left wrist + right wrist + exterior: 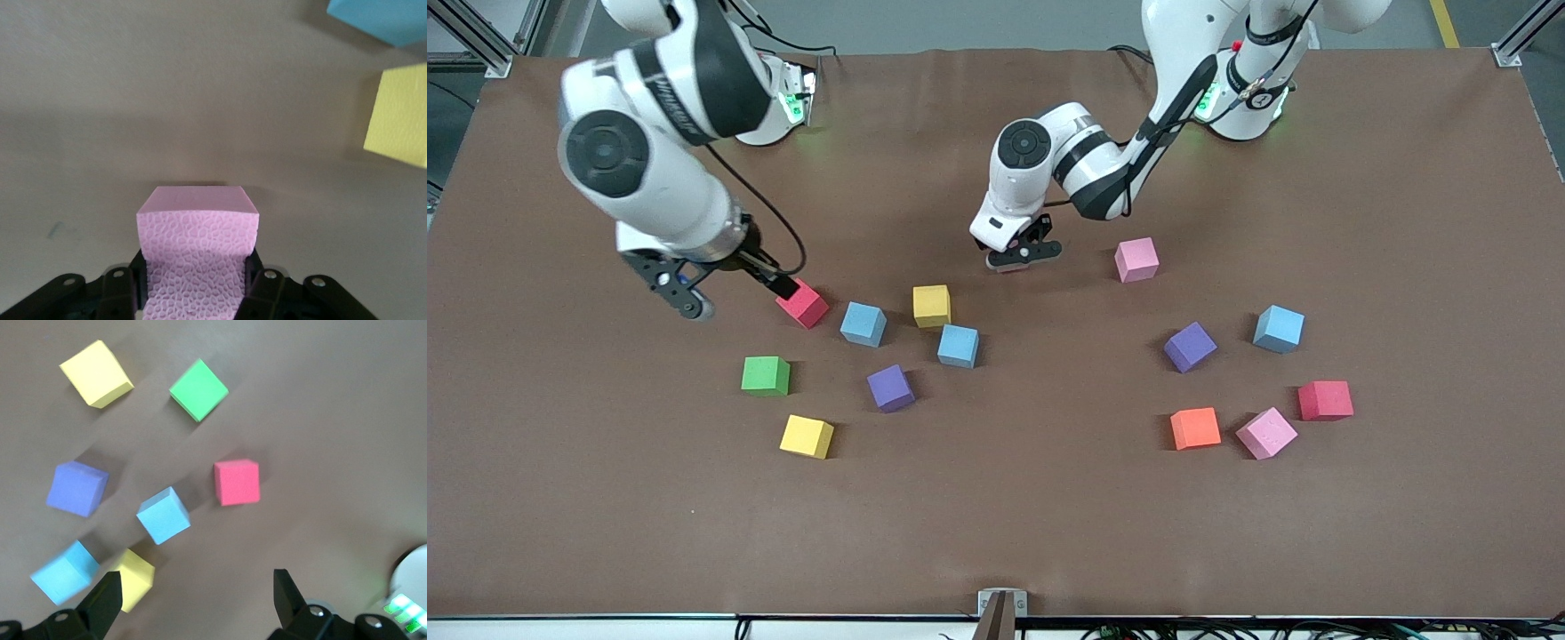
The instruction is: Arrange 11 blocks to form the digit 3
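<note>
While my left claw (193,293) pinched a pink cube (197,227), my open right claw (729,289) hung with the red cube (803,304) at its three o'clock.

Pink cube (197,230) (pebbled sides), green cube (766,374), brown table (996,533)

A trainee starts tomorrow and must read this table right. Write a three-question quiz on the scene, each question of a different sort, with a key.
1. True or false: the left gripper is shut on a pink cube.
2. What colour is the cube that lies closest to the open right gripper? A. green B. red C. yellow
3. Fill in: the orange cube lies toward the ____ arm's end of the table.

Key: 1. True. 2. B, the red cube. 3. Left.
</note>
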You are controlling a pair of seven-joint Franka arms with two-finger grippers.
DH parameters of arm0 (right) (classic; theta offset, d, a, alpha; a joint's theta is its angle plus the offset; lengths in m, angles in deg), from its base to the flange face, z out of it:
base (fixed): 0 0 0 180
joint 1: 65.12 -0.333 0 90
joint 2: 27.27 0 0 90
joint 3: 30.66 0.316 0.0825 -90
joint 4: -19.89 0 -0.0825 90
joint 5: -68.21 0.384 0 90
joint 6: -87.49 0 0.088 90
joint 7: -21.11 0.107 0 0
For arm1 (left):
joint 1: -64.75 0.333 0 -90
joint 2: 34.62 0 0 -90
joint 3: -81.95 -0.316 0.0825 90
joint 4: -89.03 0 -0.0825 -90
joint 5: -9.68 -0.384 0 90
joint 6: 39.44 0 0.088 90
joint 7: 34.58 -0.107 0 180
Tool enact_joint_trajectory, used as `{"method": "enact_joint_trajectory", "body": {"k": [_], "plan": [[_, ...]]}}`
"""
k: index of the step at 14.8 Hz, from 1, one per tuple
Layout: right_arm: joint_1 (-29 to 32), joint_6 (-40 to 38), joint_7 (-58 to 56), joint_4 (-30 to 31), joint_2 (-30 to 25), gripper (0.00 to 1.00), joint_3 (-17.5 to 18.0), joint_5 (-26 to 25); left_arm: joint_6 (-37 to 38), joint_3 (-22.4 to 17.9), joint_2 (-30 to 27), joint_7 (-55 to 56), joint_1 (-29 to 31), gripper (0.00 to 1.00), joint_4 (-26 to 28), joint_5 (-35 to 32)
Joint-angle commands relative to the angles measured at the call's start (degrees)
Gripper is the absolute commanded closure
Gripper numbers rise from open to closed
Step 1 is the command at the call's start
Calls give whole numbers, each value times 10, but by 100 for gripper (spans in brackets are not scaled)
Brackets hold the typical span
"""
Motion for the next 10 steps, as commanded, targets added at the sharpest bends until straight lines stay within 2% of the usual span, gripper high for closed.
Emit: {"method": "enact_joint_trajectory", "body": {"k": [1, 4, 7, 10], "plan": [[-38, 74, 173, 77, -16, 0, -5, 8, -14, -2, -16, 4, -1, 76, 20, -52], [-77, 176, 332, 136, -10, 0, -5, 8, -39, -2, -2, 5, -4, 76, 22, -61], [-107, 229, 454, 137, 38, 0, -4, 12, -55, -2, 7, 2, -15, 76, 23, -65], [-116, 273, 511, 134, 84, 0, -4, 14, -57, -2, 14, 4, -15, 76, 22, -120]]}}
